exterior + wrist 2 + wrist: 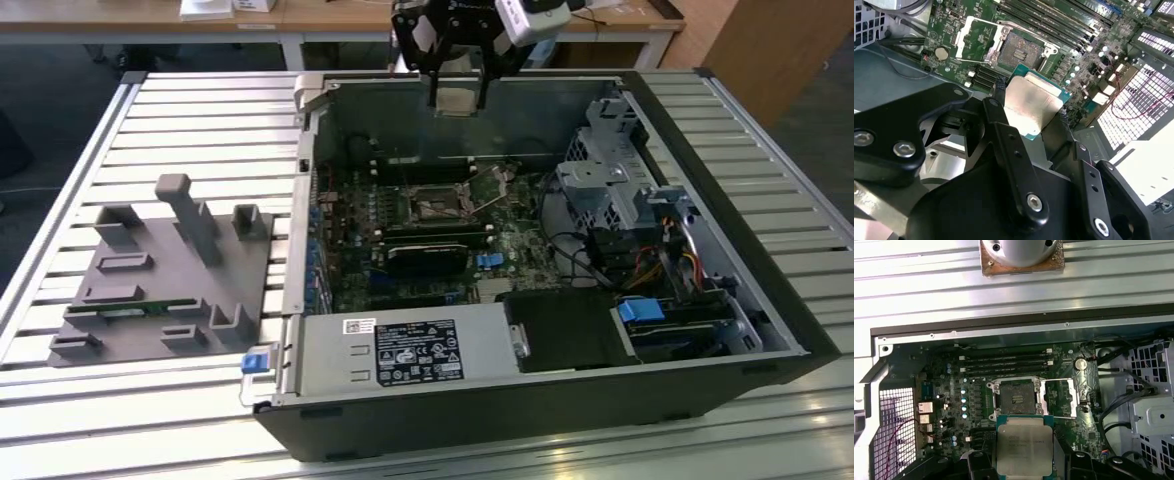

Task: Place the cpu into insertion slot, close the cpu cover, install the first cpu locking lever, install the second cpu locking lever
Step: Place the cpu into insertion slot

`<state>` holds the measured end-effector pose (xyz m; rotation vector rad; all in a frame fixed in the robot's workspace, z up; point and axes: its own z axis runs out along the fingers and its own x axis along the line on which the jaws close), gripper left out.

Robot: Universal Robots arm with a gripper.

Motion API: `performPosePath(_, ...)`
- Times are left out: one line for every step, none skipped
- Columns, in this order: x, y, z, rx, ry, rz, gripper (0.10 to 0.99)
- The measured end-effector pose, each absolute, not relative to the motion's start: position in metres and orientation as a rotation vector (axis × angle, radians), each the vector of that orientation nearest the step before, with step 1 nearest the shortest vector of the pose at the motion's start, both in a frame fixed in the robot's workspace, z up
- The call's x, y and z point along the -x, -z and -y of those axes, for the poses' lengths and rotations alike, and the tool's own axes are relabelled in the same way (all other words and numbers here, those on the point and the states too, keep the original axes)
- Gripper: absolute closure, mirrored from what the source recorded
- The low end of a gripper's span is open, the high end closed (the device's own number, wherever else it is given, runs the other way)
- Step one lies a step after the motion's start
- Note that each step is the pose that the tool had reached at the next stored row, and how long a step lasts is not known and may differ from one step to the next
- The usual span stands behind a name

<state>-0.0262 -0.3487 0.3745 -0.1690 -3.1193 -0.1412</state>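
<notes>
Right now the small square silver-rimmed insertion slot (pixel 1016 397) lies bare, the black two-fingered tool (pixel 1031 102) hangs over the open case pinching the flat square grey-silver cpu (pixel 1024 445) by two edges, and the thin silver cpu cover (pixel 1074 397) sits flipped open beside the slot. Any tilt or misalignment going down could, I'd say, bend contacts or snag the rim. The chip's orientation notches are hard to make out.
</notes>
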Motion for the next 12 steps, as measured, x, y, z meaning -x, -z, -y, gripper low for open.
performPosePath(0.0263,-0.3745,0.3488,0.173,0.141,3.119,0.549)
performPosePath(0.0262,-0.3745,0.3487,0.177,0.141,3.119,0.549)
performPosePath(0.0263,-0.3745,0.3488,0.181,0.141,3.119,0.549)
performPosePath(0.0263,-0.3745,0.3487,0.184,0.141,3.119,0.549)
performPosePath(0.0263,-0.3744,0.3487,0.189,0.141,3.119,0.549)
performPosePath(0.0263,-0.3745,0.3488,0.192,0.141,3.119,0.549)
performPosePath(0.0263,-0.3745,0.3487,0.196,0.141,3.119,0.549)
performPosePath(0.0263,-0.3745,0.3488,0.2,0.141,3.118,0.549)
performPosePath(0.0263,-0.3745,0.3487,0.204,0.142,3.118,0.549)
performPosePath(0.0263,-0.3745,0.3487,0.207,0.142,3.118,0.549)
performPosePath(0.0263,-0.3745,0.3487,0.211,0.142,3.118,0.549)
performPosePath(0.0263,-0.3745,0.3487,0.215,0.142,3.118,0.549)
